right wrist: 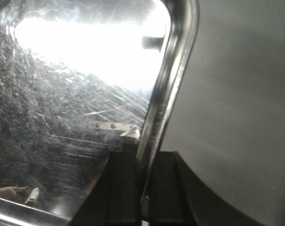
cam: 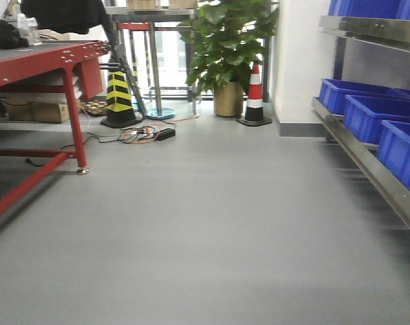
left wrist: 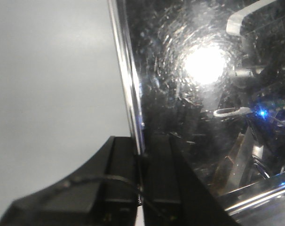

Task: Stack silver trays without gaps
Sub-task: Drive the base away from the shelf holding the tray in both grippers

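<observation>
my left gripper [left wrist: 141, 162] and right gripper [right wrist: 143, 165] are each clamped on a silver tray [left wrist: 194, 127] rim, so a tray is in hand but i judge stacking not yet done.

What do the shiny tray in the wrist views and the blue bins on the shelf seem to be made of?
The silver tray looks like polished stainless steel: it is mirror-like, with fine swirl scratches and a bright lamp glare. The blue bins are probably moulded plastic: even colour, soft dull sheen, thick rounded edges.
</observation>
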`<action>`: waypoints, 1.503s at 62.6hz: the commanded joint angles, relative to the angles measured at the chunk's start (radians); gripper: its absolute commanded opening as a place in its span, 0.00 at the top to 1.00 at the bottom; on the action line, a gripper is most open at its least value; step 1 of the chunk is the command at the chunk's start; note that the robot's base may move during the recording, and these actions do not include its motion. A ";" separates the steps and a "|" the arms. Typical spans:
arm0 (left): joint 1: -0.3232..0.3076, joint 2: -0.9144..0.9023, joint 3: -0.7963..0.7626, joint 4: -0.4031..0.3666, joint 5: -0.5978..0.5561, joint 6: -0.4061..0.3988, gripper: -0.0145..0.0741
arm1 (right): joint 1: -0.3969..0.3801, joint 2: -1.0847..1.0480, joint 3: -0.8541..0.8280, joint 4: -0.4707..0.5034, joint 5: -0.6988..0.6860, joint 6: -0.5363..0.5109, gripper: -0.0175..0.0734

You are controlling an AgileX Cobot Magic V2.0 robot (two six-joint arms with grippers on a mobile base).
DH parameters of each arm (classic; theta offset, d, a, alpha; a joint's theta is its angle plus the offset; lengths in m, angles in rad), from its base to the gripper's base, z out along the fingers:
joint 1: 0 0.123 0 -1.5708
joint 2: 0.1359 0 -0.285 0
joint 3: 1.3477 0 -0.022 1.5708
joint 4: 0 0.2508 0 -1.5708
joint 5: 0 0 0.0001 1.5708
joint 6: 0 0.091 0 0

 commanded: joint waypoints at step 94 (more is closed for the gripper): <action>-0.002 -0.032 -0.038 -0.007 -0.014 0.013 0.88 | -0.004 -0.031 -0.032 -0.056 -0.017 -0.030 0.74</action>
